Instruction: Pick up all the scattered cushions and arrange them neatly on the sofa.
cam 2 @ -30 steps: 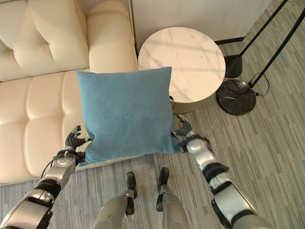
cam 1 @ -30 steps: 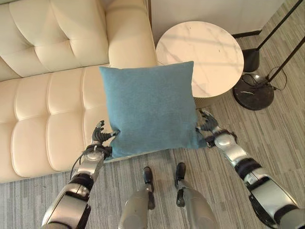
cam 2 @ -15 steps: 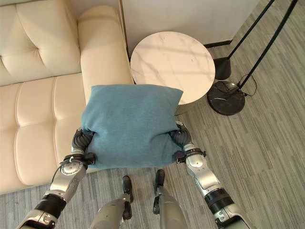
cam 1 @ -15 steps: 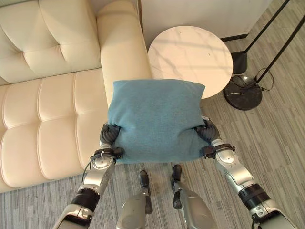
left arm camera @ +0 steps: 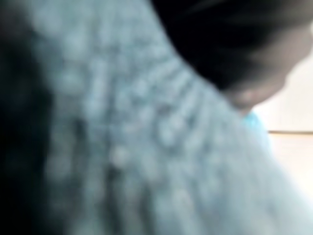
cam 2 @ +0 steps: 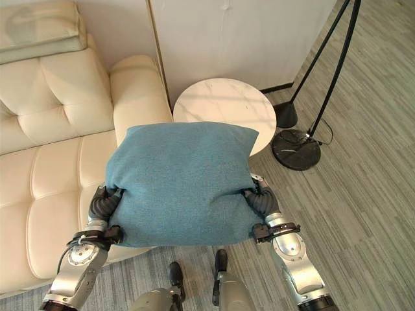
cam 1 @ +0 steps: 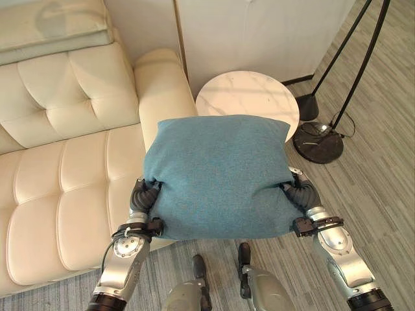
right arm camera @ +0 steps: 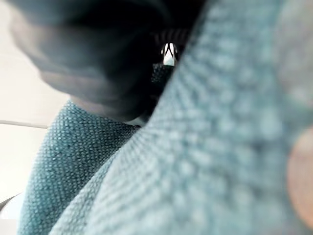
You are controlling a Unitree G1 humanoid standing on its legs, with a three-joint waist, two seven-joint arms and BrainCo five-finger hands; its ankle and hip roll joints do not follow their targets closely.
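Lifted higher than a moment ago, the teal cushion hangs flat over the floor beside the cream sofa, left hand and right hand pressed into its sides, fingers closed on it. Swing left evenly, clear the armrest, then lower.

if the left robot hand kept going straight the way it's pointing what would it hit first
The cushion: the left robot hand is already pressed into its side. Past that, probably the sofa, though depth is unclear.
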